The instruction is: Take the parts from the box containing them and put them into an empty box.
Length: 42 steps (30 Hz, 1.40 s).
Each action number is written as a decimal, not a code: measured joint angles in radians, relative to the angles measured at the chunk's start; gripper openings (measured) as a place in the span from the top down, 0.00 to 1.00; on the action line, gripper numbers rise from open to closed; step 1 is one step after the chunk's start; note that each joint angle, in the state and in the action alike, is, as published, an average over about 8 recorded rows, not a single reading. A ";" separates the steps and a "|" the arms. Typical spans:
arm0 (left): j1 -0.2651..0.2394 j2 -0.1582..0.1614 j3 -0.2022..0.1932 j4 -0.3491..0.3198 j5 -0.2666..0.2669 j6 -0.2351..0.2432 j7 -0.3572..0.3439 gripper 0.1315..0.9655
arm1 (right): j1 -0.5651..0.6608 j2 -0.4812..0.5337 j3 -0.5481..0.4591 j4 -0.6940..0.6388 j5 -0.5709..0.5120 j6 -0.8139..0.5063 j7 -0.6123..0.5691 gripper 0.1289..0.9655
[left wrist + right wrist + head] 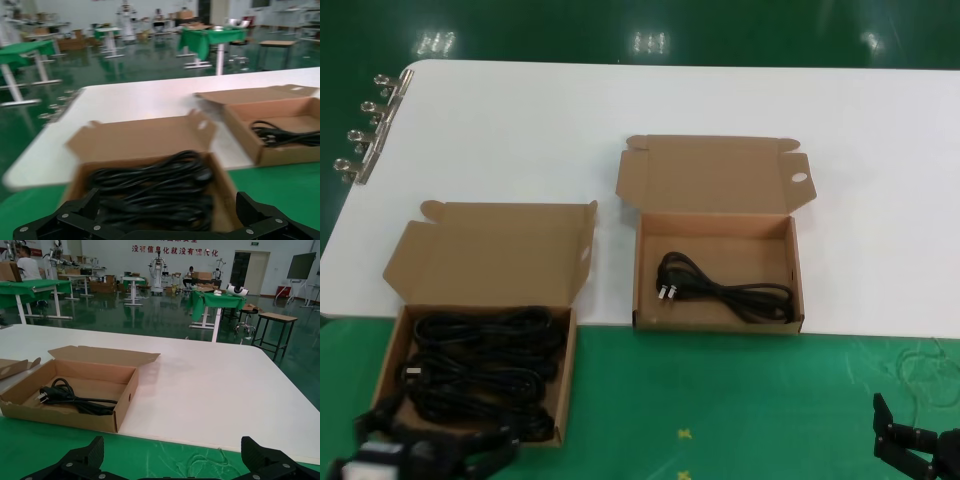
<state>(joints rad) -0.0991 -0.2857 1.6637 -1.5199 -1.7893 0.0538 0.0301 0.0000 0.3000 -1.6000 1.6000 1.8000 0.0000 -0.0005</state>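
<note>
On white table point(620, 110), boxes; beyond, perhaps a workshop hall.

I read one sign only: a line of red Chinese characters point(172, 250) on the white back wall point(115, 255) of the hall, seen from my right wrist. It appears to read 没有信息化就没有现代化, though the strokes are small and I cannot confirm every character. The boxes, the cords and the table carry no print, label, brand or number that I can make out in any view. The dark screen point(304, 265) on a stand at the hall's far side shows nothing legible.
</note>
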 joint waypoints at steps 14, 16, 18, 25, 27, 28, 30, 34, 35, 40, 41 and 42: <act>0.051 -0.007 -0.033 -0.041 -0.006 -0.028 -0.015 0.00 | 0.000 0.000 0.000 0.000 0.000 0.000 0.001 0.00; 0.051 -0.007 -0.033 -0.041 -0.006 -0.028 -0.015 0.00 | 0.000 0.000 0.000 0.000 0.000 0.000 0.001 0.00; 0.051 -0.007 -0.033 -0.041 -0.006 -0.028 -0.015 0.00 | 0.000 0.000 0.000 0.000 0.000 0.000 0.001 0.00; 0.051 -0.007 -0.033 -0.041 -0.006 -0.028 -0.015 0.00 | 0.000 0.000 0.000 0.000 0.000 0.000 0.001 0.00; 0.051 -0.007 -0.033 -0.041 -0.006 -0.028 -0.015 0.00 | 0.000 0.000 0.000 0.000 0.000 0.000 0.001 0.00; 0.051 -0.007 -0.033 -0.041 -0.006 -0.028 -0.015 0.00 | 0.000 0.000 0.000 0.000 0.000 0.000 0.001 0.00; 0.051 -0.007 -0.033 -0.041 -0.006 -0.028 -0.015 0.00 | 0.000 0.000 0.000 0.000 0.000 0.000 0.001 0.00; 0.051 -0.007 -0.033 -0.041 -0.006 -0.028 -0.015 0.00 | 0.000 0.000 0.000 0.000 0.000 0.000 0.001 0.00; 0.051 -0.007 -0.033 -0.041 -0.006 -0.028 -0.015 0.00 | 0.000 0.000 0.000 0.000 0.000 0.000 0.001 0.00; 0.051 -0.007 -0.033 -0.041 -0.006 -0.028 -0.015 0.00 | 0.000 0.000 0.000 0.000 0.000 0.000 0.001 0.00; 0.051 -0.007 -0.033 -0.041 -0.006 -0.028 -0.015 0.00 | 0.000 0.000 0.000 0.000 0.000 0.000 0.001 0.00; 0.051 -0.007 -0.033 -0.041 -0.006 -0.028 -0.015 0.00 | 0.000 0.000 0.000 0.000 0.000 0.000 0.001 0.00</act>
<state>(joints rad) -0.0483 -0.2931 1.6311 -1.5610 -1.7948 0.0262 0.0146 0.0000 0.3000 -1.6000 1.6000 1.8000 0.0000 0.0000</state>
